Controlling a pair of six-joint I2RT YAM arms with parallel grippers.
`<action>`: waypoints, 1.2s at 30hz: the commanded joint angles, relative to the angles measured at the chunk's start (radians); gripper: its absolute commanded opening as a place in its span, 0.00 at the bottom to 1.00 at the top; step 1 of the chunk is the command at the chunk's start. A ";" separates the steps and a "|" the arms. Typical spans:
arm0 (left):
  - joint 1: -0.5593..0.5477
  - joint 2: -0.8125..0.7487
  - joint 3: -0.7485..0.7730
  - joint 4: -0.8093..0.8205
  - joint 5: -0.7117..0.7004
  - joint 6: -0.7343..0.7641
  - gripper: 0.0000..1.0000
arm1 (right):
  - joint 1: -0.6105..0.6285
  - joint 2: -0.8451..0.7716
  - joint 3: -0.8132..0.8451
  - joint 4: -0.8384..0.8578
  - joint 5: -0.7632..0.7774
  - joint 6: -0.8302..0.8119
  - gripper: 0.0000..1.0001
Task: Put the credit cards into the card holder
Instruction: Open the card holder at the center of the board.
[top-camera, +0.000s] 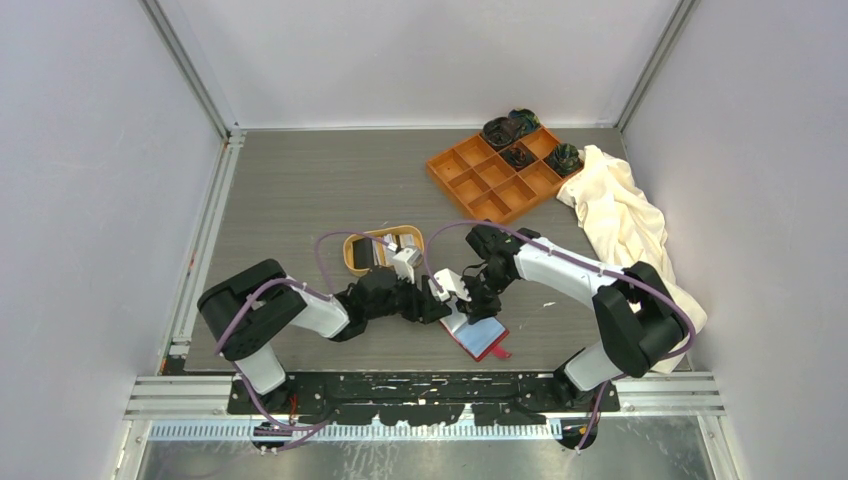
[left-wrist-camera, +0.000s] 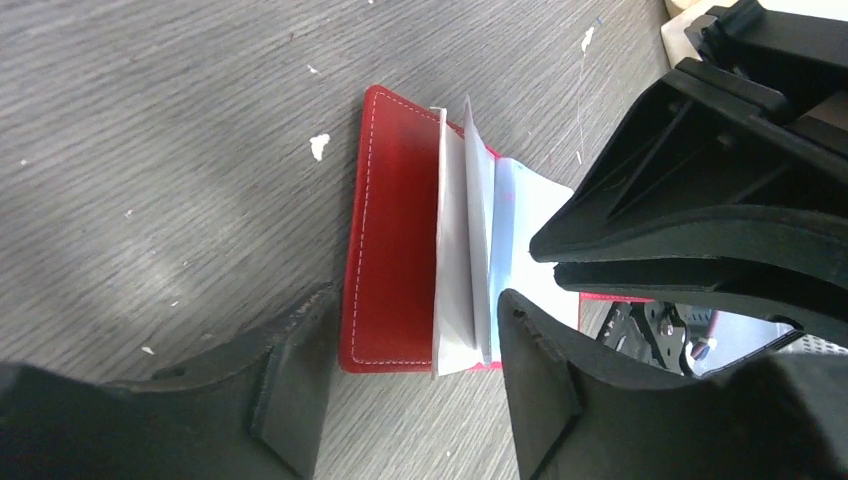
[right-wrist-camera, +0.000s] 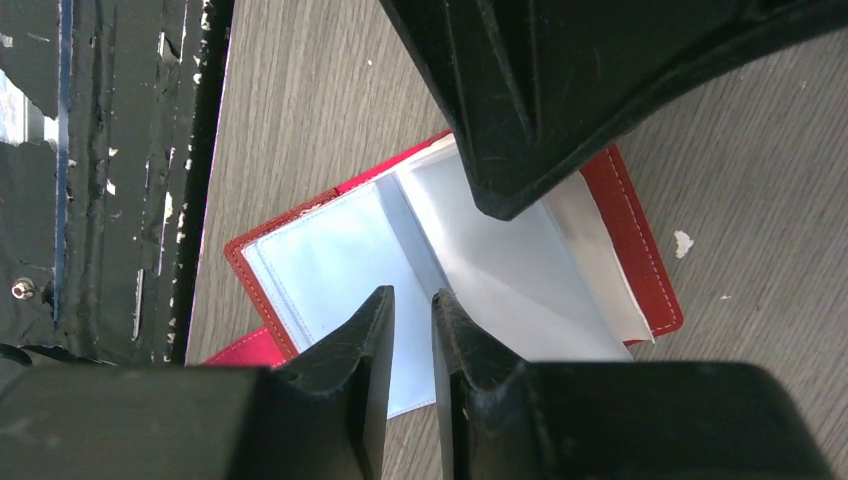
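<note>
The red card holder (top-camera: 480, 336) lies open on the table, with its blue lining and clear sleeves facing up. In the left wrist view its red cover (left-wrist-camera: 395, 260) lies flat and white sleeve pages (left-wrist-camera: 462, 250) stand up from the fold. My left gripper (left-wrist-camera: 410, 350) hovers just over its near edge, open and empty. My right gripper (right-wrist-camera: 412, 312) rests its tips on the light blue sleeve (right-wrist-camera: 330, 260), jaws a narrow slit apart with nothing seen between them. The credit cards (top-camera: 366, 252) lie in the oval tan dish (top-camera: 350, 262), black and white ones.
An orange compartment tray (top-camera: 470, 185) holding dark round objects stands at the back right. A cream cloth (top-camera: 625, 220) lies bunched along the right wall. The two grippers (top-camera: 455, 298) are close together over the holder.
</note>
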 joint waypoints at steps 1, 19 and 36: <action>0.003 0.009 0.029 -0.016 0.034 -0.020 0.57 | 0.000 -0.025 0.030 -0.013 -0.015 -0.030 0.26; 0.003 0.034 0.063 -0.086 -0.006 -0.115 0.00 | -0.001 -0.025 0.030 -0.021 -0.003 -0.041 0.26; -0.378 -0.110 -0.091 -0.064 -1.084 -0.448 0.00 | -0.005 -0.046 0.033 -0.034 -0.003 -0.049 0.27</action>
